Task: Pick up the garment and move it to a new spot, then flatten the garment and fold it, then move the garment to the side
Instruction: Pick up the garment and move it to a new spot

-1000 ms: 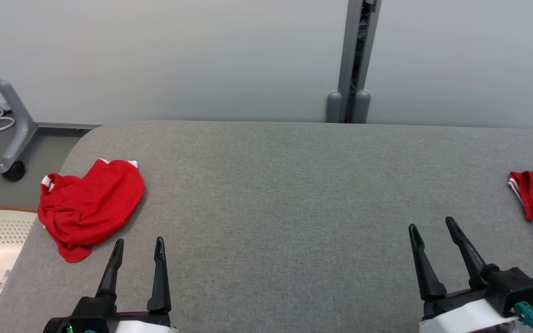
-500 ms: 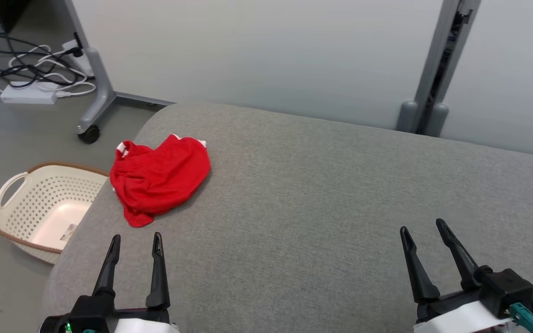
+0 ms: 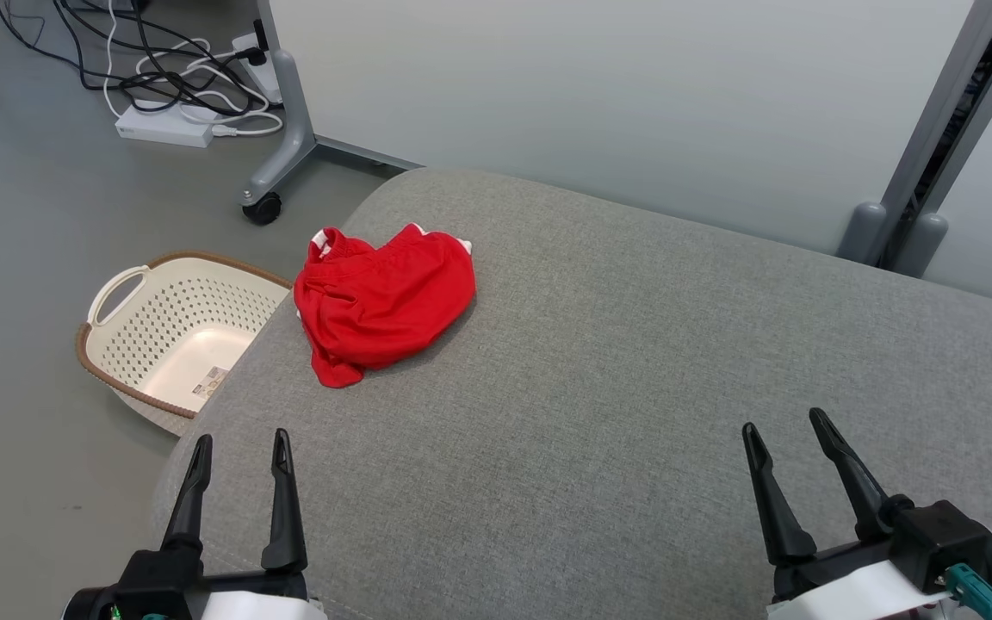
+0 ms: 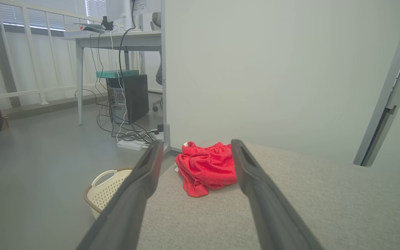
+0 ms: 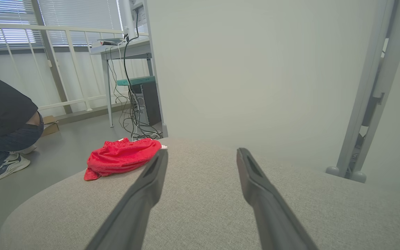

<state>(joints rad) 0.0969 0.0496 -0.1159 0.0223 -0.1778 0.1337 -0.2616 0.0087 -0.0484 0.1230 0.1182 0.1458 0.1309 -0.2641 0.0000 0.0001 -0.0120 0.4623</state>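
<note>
The garment [image 3: 384, 301] is a crumpled red piece with white trim, lying near the left end of the grey padded table [image 3: 616, 379]. It also lies ahead in the left wrist view as the garment [image 4: 205, 167] and off to the left in the right wrist view as the garment [image 5: 122, 157]. My left gripper [image 3: 238, 448] hovers open above the table's near left edge, well short of the cloth, nothing between its fingers. At the near right, my right gripper [image 3: 784, 430] is open and empty too, far from the garment.
A cream perforated laundry basket [image 3: 177, 331] stands on the floor beside the table's left end. Cables and a power strip [image 3: 164, 129] lie by a wheeled stand leg [image 3: 276, 172]. A grey partition wall backs the table. A crouching person [image 5: 2, 128] is on the floor at left.
The head camera has swung left, so the whole picture has shifted right: the basket and floor cables have come into view, and a second red cloth at the right has left it. Both grippers stay open.
</note>
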